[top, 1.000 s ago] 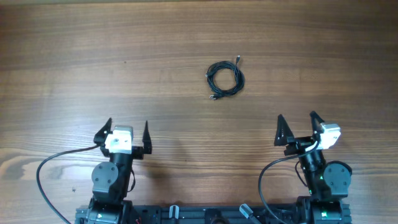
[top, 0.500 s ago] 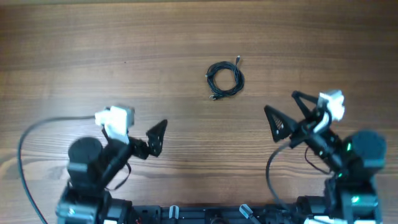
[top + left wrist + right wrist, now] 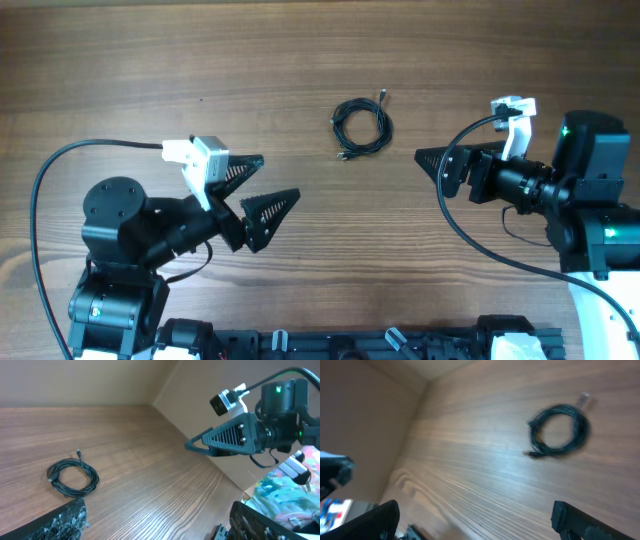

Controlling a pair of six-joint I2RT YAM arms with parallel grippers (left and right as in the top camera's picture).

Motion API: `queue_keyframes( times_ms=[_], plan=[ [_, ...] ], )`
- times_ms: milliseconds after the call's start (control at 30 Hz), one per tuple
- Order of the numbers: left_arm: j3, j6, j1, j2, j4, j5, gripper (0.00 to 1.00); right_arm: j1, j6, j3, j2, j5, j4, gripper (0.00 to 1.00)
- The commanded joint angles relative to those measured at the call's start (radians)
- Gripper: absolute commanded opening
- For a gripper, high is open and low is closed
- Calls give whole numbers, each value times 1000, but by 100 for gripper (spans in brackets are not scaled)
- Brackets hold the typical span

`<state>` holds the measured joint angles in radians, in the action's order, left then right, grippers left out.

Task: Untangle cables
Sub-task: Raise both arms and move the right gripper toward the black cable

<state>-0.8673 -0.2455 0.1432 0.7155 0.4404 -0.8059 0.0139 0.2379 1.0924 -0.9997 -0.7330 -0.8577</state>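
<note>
Wood table [image 3: 120, 60] | cables [image 3: 362, 127] coiled between left pincer [image 3: 280, 177] and right pincer [image 3: 424, 157], well apart | both released

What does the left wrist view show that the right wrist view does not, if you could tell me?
Only the left wrist view shows the right arm sharply from the side, with the right tool pointing out ahead of it. It also has the open left tool at the bottom corners. Only the right wrist view shows the right tool's own fingers spread wide, plus a blurred dark shape at the left edge that I cannot identify. Both show the cables coiled in a loose ring on the wooden table, with neither tool touching them.
</note>
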Motion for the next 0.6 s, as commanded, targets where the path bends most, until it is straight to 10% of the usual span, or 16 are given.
queue_keyframes(
  times_ms=[0,200,567],
  plan=[
    [-27,-65,2,27,57,222,100,-4,28,70,-10,218,-84,100],
    [-76,-111,2,108,256,595,100,-4,26,228,-44,671,-345,100],
    [-76,-100,2,121,328,482,93,-5,-58,225,-232,384,-312,100]
  ],
)
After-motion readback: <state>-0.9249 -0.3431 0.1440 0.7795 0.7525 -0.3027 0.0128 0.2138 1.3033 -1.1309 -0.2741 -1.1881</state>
